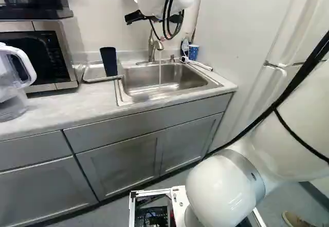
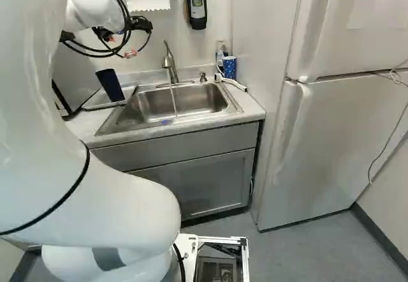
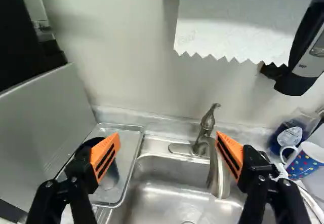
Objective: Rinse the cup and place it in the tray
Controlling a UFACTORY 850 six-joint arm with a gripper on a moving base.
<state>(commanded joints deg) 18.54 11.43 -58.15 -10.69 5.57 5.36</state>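
My gripper [image 2: 121,47] hangs above the counter in front of the wall. In the wrist view the gripper [image 3: 168,144] stands wide open with nothing between its fingers; the faucet [image 3: 203,133] is below and beyond them. A dark cup [image 1: 108,61] stands wide end up in the metal tray [image 1: 88,75], left of the sink. One orange-padded finger partly hides this cup [image 3: 110,177] in the wrist view. Water [image 1: 160,74] runs from the faucet into the sink [image 1: 134,87]. A blue dotted cup [image 2: 229,67] is at the sink's back right corner.
A microwave [image 1: 43,55] and a clear pitcher [image 1: 14,80] stand left of the tray. A soap bottle [image 3: 287,135] and a white hose [image 2: 233,83] lie near the dotted cup. Paper towel [image 3: 243,24] hangs above; a fridge [image 2: 319,135] stands at the right.
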